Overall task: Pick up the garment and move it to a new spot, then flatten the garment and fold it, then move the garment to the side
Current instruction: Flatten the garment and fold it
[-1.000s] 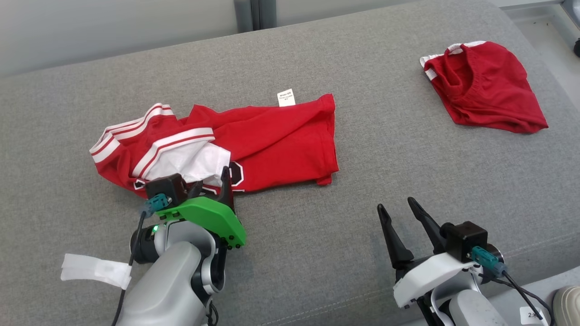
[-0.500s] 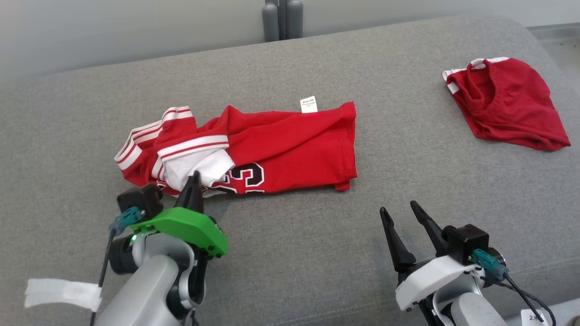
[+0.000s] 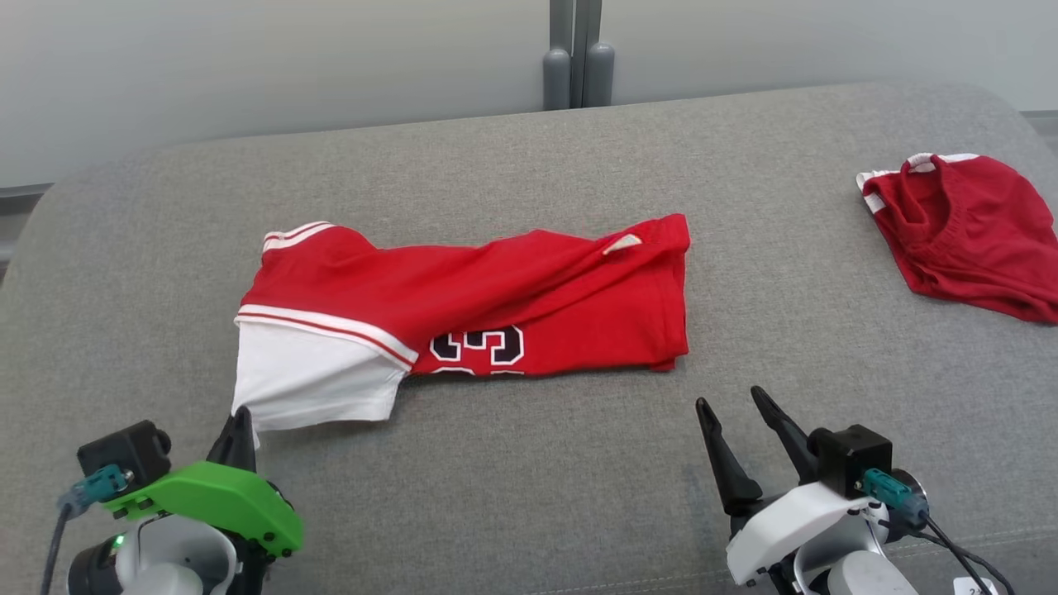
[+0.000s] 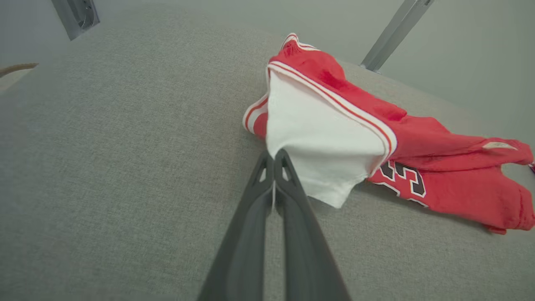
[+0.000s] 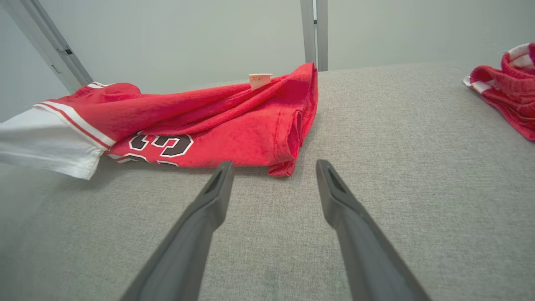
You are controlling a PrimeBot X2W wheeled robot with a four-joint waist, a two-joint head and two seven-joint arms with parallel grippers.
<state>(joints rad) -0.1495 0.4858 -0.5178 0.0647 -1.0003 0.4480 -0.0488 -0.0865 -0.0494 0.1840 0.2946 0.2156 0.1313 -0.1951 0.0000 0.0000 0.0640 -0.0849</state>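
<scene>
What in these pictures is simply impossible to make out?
- The number on the jersey: head view, a red fold covers part of it.
- The label: head view, too small to read any print.
- The second red garment: head view, cut off by the right edge.

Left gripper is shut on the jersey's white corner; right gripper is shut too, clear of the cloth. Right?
Not quite: the right gripper is open, its two fingers spread apart, as the right wrist view shows. The rest holds: it is clear of the jersey, and the left gripper is shut on the white corner.
</scene>
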